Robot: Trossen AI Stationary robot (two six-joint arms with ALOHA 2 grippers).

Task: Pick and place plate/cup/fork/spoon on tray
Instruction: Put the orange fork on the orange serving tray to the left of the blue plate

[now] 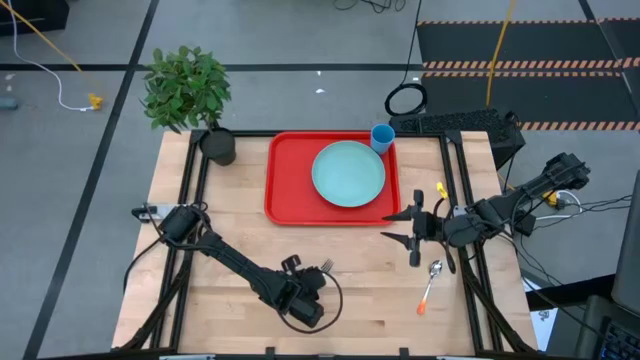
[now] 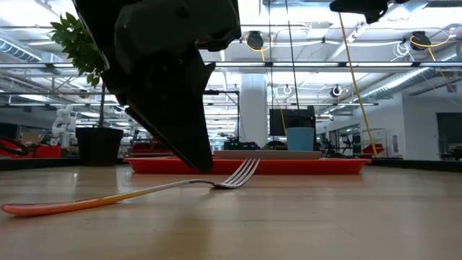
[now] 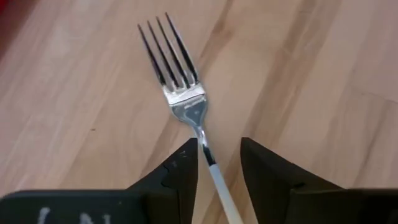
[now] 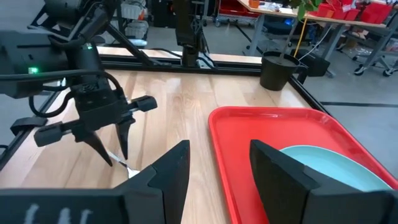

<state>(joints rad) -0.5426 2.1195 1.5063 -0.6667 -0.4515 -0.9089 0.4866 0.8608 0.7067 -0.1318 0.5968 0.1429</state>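
The fork (image 3: 180,93) lies flat on the wooden table, its prongs toward the red tray (image 1: 285,205); its orange handle shows in the low view (image 2: 50,208). My left gripper (image 3: 221,149) is open and low over it, one finger on each side of the neck just behind the prongs. The teal plate (image 1: 348,172) lies on the tray. The blue cup (image 1: 382,137) stands at the tray's far right corner. The spoon (image 1: 430,285) lies on the table at the right. My right gripper (image 1: 410,232) is open and empty, just off the tray's near right corner.
A potted plant (image 1: 215,145) stands at the table's far left, beside the tray. Bare wood (image 1: 240,240) lies between the tray and the table's near edge. Black frame rails (image 1: 465,200) run along both table sides.
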